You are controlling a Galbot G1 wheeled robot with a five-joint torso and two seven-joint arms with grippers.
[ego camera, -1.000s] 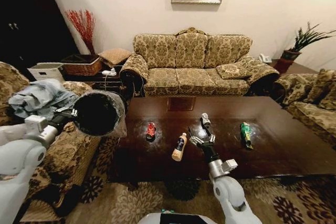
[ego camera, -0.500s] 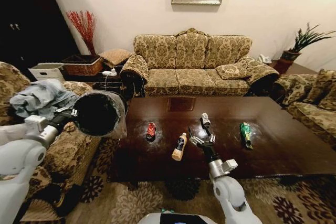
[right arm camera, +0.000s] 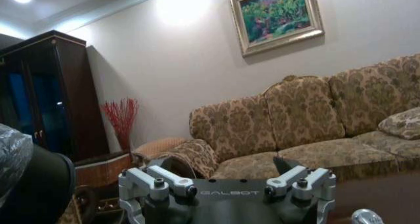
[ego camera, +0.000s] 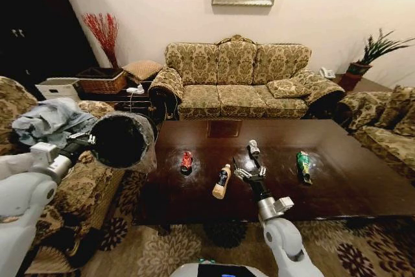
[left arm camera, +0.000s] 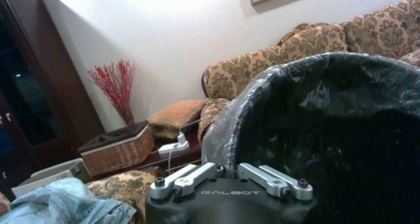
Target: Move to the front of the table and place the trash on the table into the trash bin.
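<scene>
The dark brown table (ego camera: 337,192) carries the trash: a red can (ego camera: 187,161), a tan bottle (ego camera: 222,181) with a dark label, a silvery can (ego camera: 253,148) and a green packet (ego camera: 303,164). My right gripper (ego camera: 250,173) hovers open over the table, between the bottle and the silvery can, with nothing in it. In the right wrist view its fingers (right arm camera: 154,179) stand wide apart, and the silvery can (right arm camera: 365,217) shows at the corner. My left gripper (ego camera: 83,139) is shut on the rim of the black trash bin (ego camera: 123,139), held tipped in the air left of the table. The bin's liner (left arm camera: 276,86) shows close up.
A patterned sofa (ego camera: 237,79) stands behind the table. An armchair (ego camera: 84,180) with a blue garment (ego camera: 48,120) is under the bin on the left; another armchair (ego camera: 382,128) is at the right. A wicker basket (ego camera: 100,80) sits on a side table. A patterned rug (ego camera: 162,251) lies underfoot.
</scene>
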